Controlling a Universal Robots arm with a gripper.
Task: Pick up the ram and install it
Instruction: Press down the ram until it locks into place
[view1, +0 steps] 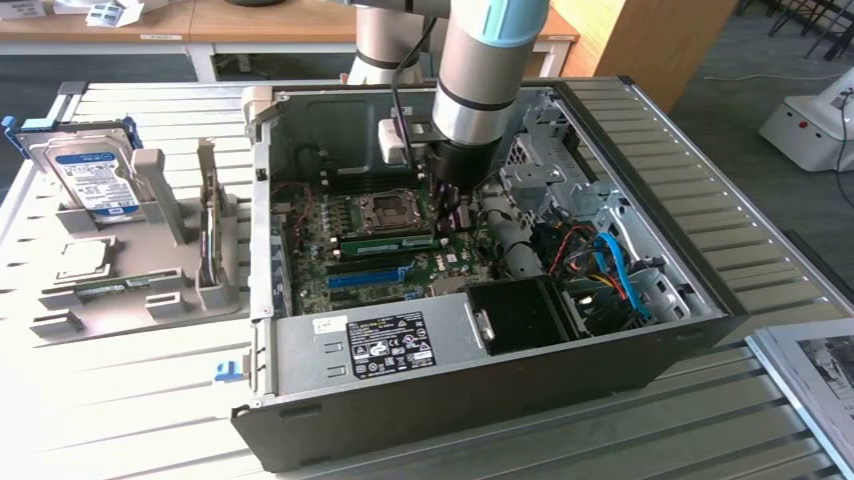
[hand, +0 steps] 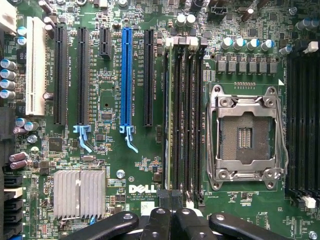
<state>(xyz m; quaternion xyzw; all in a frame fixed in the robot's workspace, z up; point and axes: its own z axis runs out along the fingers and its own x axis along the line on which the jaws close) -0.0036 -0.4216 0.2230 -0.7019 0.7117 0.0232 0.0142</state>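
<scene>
Exterior view. My grey-and-blue arm (view1: 474, 70) reaches down into the open black computer case (view1: 467, 390), which lies on its side on the slatted white table (view1: 120, 400). My pincer (view1: 449, 205) hangs just above the green motherboard (view1: 380, 265). The ram, a long thin green circuit-board stick (view1: 387, 241), stands seated on edge in its slot on the board, beside the square silver processor socket (view1: 391, 208) and just to the exterior view's left of my fingertips. A bright blue slot strip (view1: 364, 276) runs nearer the camera. On the exterior view's left, a grey holder stand (view1: 127, 290) carries a blue-labelled hard drive (view1: 87, 170).

Wrist view. My black fingers (hand: 159, 225) stand pressed together, with nothing between them. Directly ahead of the tips lies the bank of long black memory slots (hand: 192, 115); the ram (hand: 168, 115) shows as a thin green edge standing in the outermost slot. The processor socket (hand: 244, 135) lies beside the bank on one side, the blue slot strip (hand: 126, 80) and the finned silver heat sink (hand: 79, 192) on the other.
</scene>
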